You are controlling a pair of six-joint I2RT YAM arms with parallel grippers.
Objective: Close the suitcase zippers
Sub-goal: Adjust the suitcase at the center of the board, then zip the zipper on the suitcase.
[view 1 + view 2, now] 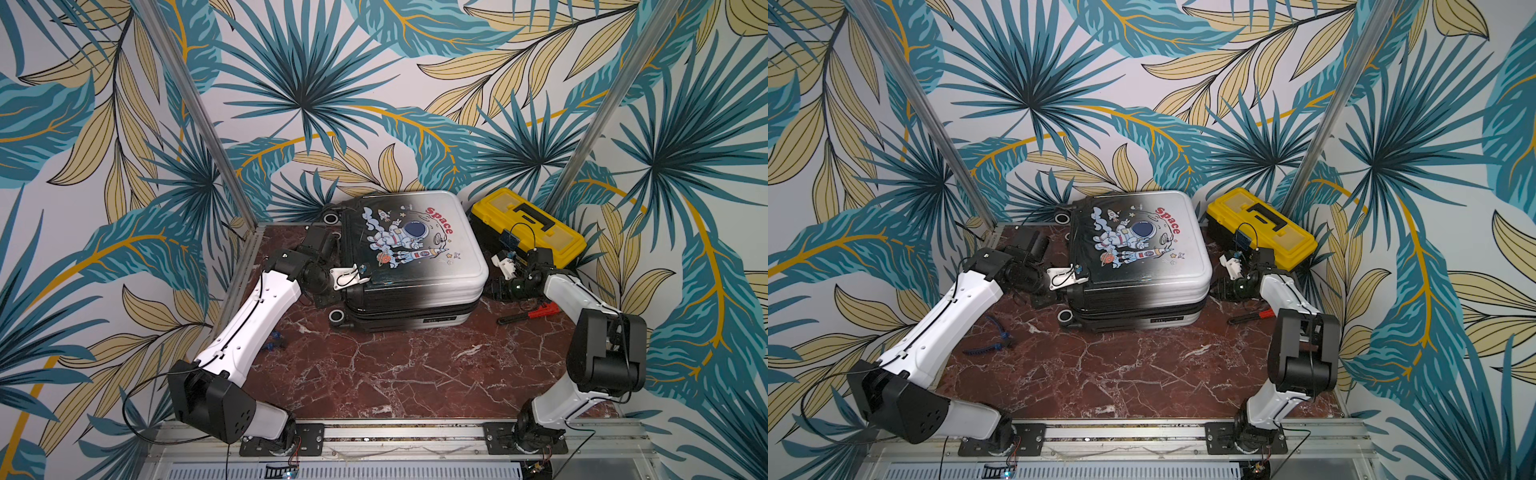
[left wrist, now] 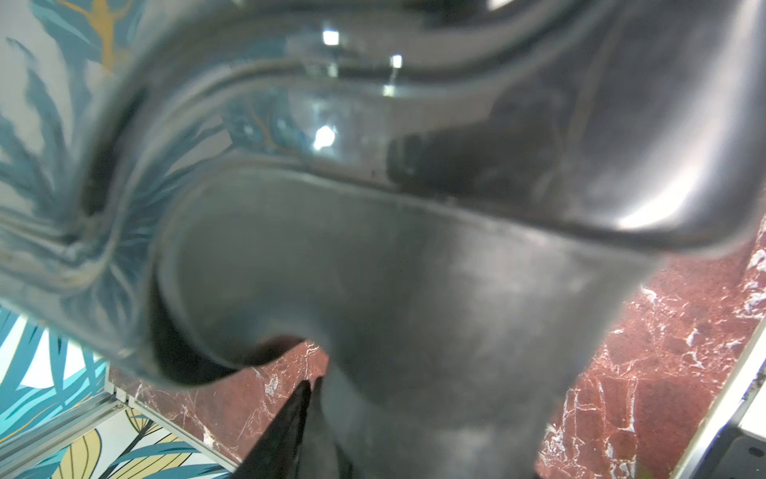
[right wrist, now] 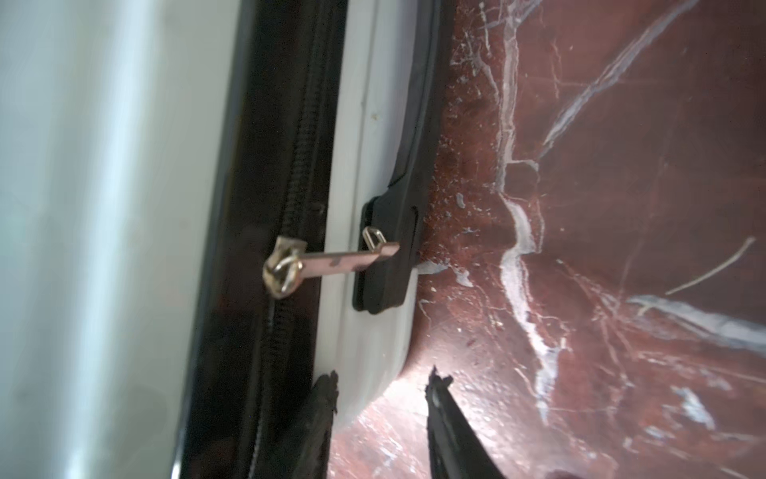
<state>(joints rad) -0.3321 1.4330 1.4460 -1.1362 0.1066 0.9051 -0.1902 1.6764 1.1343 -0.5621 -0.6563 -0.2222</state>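
Observation:
The suitcase (image 1: 415,253) (image 1: 1138,253) lies flat on the marble table with its astronaut print up and the lid down. My left gripper (image 1: 326,296) is pressed against its black wheel end. In the left wrist view one dark finger (image 2: 290,427) lies beside a grey part of the suitcase (image 2: 414,290); the other finger is hidden. My right gripper (image 3: 383,387) is at the white right side, open and holding nothing. A metal zipper pull (image 3: 286,269) sits on the black zipper track (image 3: 290,166) just beyond its fingertips, with its tab sticking out sideways.
A yellow-and-black toolbox (image 1: 528,226) stands right behind the right arm. A red-handled tool (image 1: 536,312) lies on the marble table (image 1: 395,374) under that arm. Small blue bits (image 1: 992,338) lie near the left arm. Walls and metal posts close in the back.

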